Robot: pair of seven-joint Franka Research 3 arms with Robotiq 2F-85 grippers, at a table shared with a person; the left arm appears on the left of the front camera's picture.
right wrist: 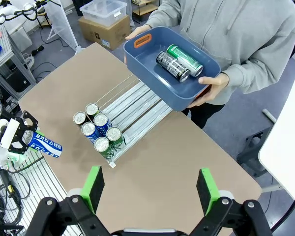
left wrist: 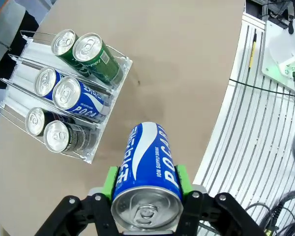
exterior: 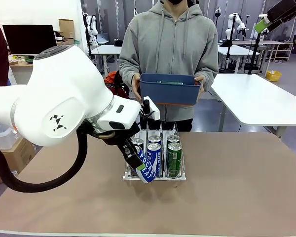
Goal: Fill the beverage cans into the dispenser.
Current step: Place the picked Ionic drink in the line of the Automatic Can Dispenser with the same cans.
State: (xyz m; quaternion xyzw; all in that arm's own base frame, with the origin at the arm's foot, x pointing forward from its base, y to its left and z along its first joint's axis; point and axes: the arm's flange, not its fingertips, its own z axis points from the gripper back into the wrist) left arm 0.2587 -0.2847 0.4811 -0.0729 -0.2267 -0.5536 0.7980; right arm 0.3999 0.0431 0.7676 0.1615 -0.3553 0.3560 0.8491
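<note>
The left fingers (left wrist: 109,181) are pinching a blue can (left wrist: 147,157) across its body just below the silver top, green pads pressing on either side. In the front view the can is hanging tilted, its lower end low in front of the near end of the rack (exterior: 155,177), by the left lane. The right fingers (right wrist: 93,187) are standing spread wide with nothing between them, hovering high above the bench (right wrist: 187,147).

The main risk, as I judge it, is the tilted can clipping a thin upright divider or bumping the cans already standing there, which could shove the light rack across the bench or tip a neighbour. The near ends of all three lanes are taken, so the can would have to go in from the bare far end; coming in low over the full end invites a collision. The grip is also narrow on a smooth round body, so the can could swivel or slide out (a quick swing would make that likelier).

The rack is clear with a white base, holding six cans in pairs: green (left wrist: 88,54), blue (left wrist: 69,93) and dark grey (left wrist: 56,135). A person is holding a blue tub (right wrist: 142,64) at the far edge, with two more cans (right wrist: 177,61) lying inside.
</note>
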